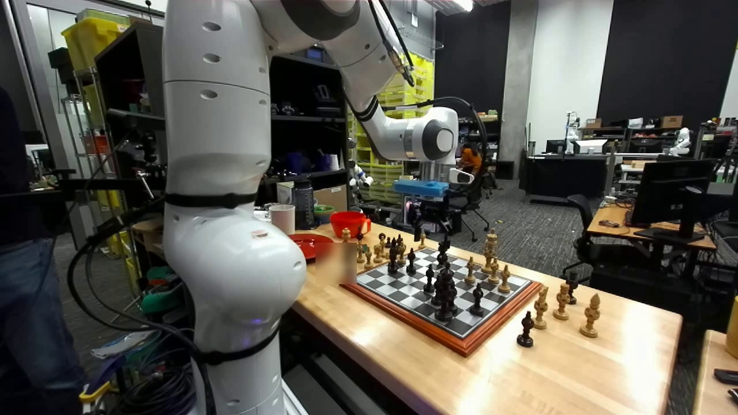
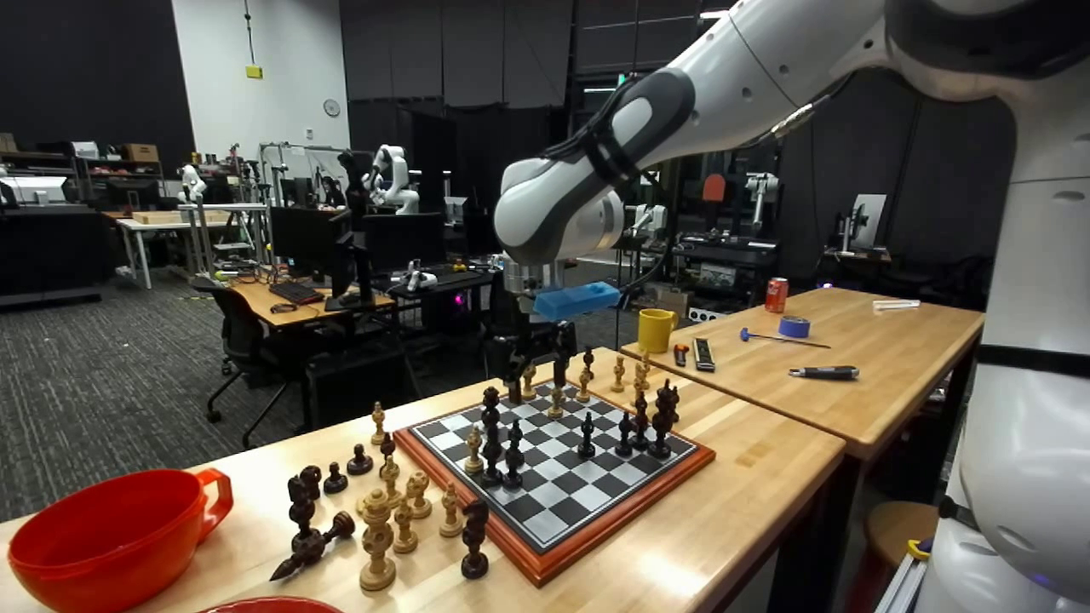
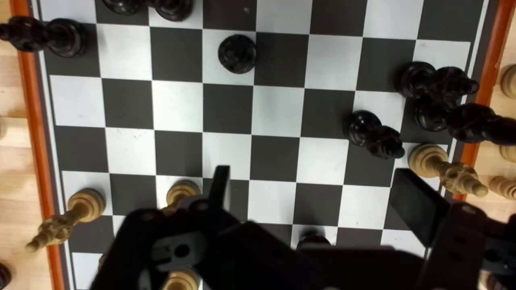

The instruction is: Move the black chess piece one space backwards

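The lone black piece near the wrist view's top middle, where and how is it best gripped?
Probably by its upper body, from straight above: the lone black piece stands upright and apart, which should leave room for the open pincer.

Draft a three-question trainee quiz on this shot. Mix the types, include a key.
1. Is the gripper open or shut?
2. In the wrist view, the lone black piece at upper centre stands on a square that is:
a) light
b) dark
3. True or false: in the exterior views, all pieces stand upright.

Key
1. Open, jaws wide apart.
2. a
3. False; a toppled piece lies on the table.
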Robot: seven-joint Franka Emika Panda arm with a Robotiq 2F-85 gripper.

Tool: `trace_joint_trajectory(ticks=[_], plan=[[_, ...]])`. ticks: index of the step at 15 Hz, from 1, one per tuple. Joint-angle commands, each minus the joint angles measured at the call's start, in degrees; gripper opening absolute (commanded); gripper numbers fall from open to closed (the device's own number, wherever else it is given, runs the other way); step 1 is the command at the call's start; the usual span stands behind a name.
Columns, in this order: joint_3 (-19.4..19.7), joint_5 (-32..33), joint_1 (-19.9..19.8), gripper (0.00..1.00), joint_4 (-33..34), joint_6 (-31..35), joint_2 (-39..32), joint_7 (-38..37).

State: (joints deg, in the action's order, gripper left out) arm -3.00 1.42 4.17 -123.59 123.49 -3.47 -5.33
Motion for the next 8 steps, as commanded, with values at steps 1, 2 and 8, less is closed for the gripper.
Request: trace_joint_trajectory(ticks=[1,2,8], plan=[[-0.4,0.3,0.3,1.00,0.9,-2.2,-0.5,-2.4],[-0.5,0.1,0.3,1.00,0.7,-2.4,-0.5,-2.7],[-1.0,-1.3,0.7,1.00,0.1,-4.1,-0.5,-2.9]])
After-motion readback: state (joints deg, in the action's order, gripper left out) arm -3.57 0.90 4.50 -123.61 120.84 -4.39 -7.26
